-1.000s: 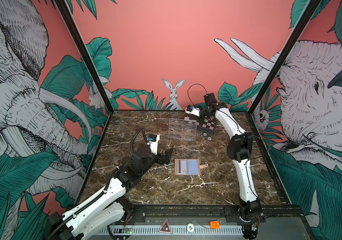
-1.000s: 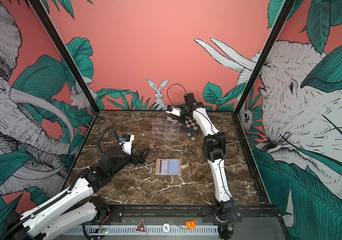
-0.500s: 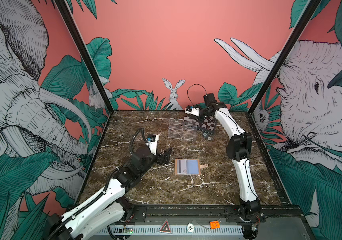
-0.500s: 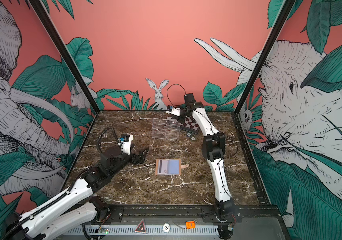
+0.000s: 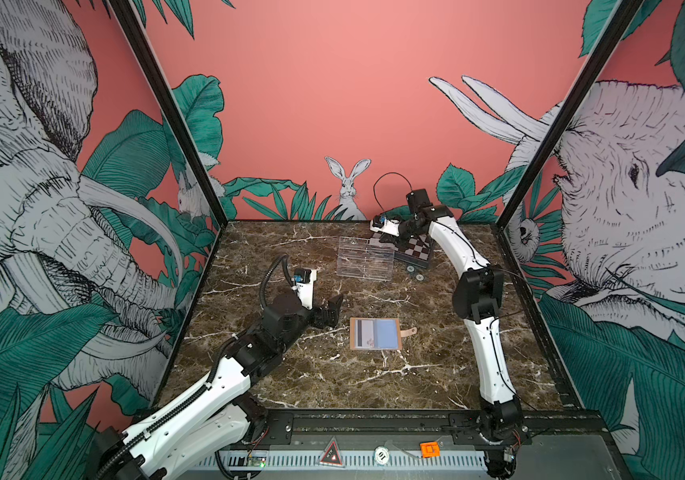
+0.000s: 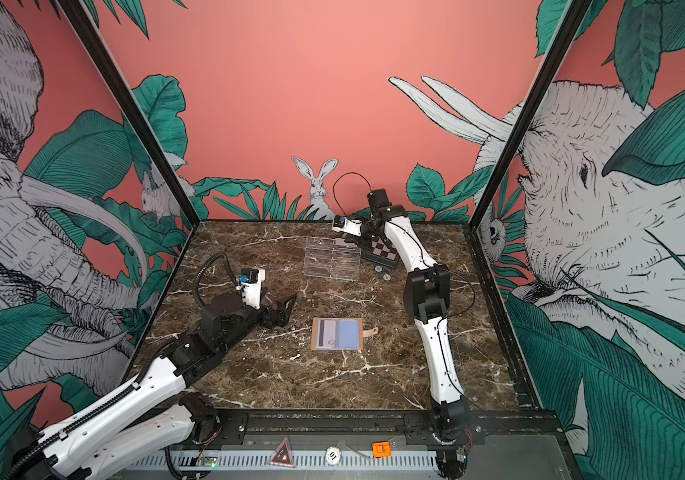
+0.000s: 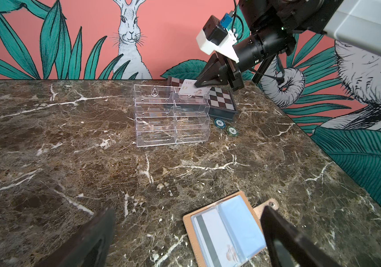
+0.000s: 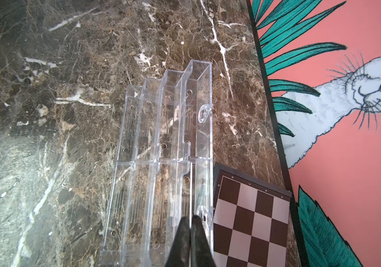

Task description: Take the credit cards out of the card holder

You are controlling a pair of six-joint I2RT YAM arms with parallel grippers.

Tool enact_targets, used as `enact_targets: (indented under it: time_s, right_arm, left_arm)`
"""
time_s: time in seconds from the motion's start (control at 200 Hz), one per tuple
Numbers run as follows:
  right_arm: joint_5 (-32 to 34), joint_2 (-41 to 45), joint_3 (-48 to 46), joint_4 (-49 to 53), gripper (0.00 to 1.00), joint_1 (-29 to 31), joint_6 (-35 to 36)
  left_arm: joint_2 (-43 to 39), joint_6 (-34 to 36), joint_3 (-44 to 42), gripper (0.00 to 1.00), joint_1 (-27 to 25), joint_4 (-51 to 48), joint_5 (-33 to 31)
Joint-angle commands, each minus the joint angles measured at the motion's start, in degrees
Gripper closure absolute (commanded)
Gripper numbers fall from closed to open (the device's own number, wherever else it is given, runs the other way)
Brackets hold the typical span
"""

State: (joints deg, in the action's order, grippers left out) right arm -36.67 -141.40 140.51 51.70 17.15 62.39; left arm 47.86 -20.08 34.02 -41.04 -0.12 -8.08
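The card holder [image 5: 375,333] lay open flat on the marble table [image 5: 311,386], a striped credit card [image 5: 363,332] in its left sleeve, stripe running front to back. The left gripper [image 5: 332,311] hovered just beside that side, jaws wide, plainly the nearer. The right gripper [image 7: 196,85], far back, pinched a white card [image 7: 188,89] over the acrylic tray [image 7: 152,120].

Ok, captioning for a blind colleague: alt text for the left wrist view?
The right end effector holds a white card over the clear tray. Nearer, the card holder lies open on the table, another card sleeved inside.
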Motion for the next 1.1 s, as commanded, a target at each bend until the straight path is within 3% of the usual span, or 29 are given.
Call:
enact_targets:
  time_s: [0.0,0.67,0.9,1.095]
  right_arm:
    - [0.08,-0.20,-0.40,0.51,1.00,0.36,0.72]
    - [1.72,-1.18,-1.29,-1.50,1.00,1.46,-0.20]
    - [4.79,-1.29,-1.12,-4.47,0.83,1.84,-1.60]
    - [7.79,-0.68,-0.50,-8.18,0.76,2.01,-2.97]
  left_arm:
    - [-1.00,-0.66,-0.79,0.01,0.28,-0.58,-0.72]
    - [-1.55,-0.93,-1.07,0.01,0.26,-1.20,-1.06]
    - [-1.00,-1.50,-0.76,0.01,0.26,-2.43,-2.21]
    - [-0.92,-1.72,-0.73,0.01,0.26,-2.08,-2.12]
